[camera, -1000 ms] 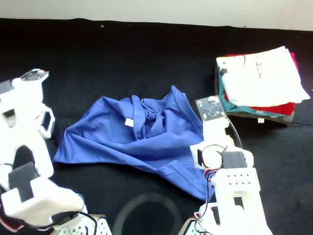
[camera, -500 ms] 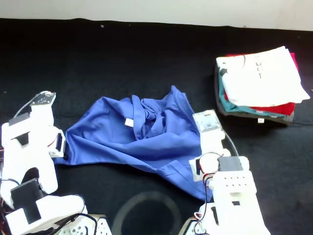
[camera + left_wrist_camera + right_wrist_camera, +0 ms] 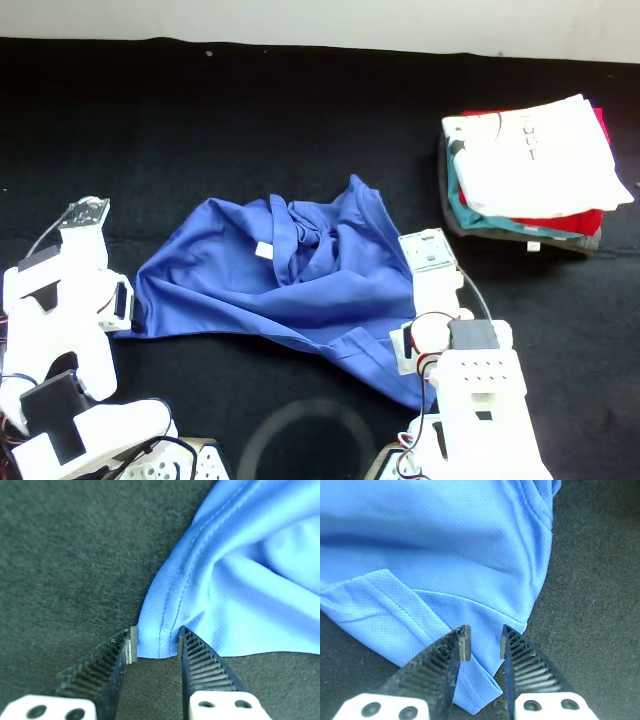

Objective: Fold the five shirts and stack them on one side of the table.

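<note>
Tabletop: black cloth cover, with a pale wall behind it.

Blue shirt: lies unfolded between the two tools. It is crumpled, with ridges bunched at the middle and a small white tag showing. The fabric is a fine mesh knit and the hems are double-stitched. It looks limp and likely to drag or bunch when pulled.

Left tool: jaws apart and low at the tabletop. A hemmed corner of the blue shirt lies between the tips, and the rest spreads ahead of them.

Right tool: jaws apart, poised over the opposite hem edge. Cloth lies under and ahead of the tips, with bare tabletop just beside them.

Stack: folded shirts with white on top and red and teal beneath. It sits well apart from the right tool, ahead and off to its outer side.

Step in hand (judged): taking hold of the last shirt at two corners, ready for spreading. The next move calls for both tools to close squarely on the hems, then draw apart evenly to flatten the cloth before folding.
</note>
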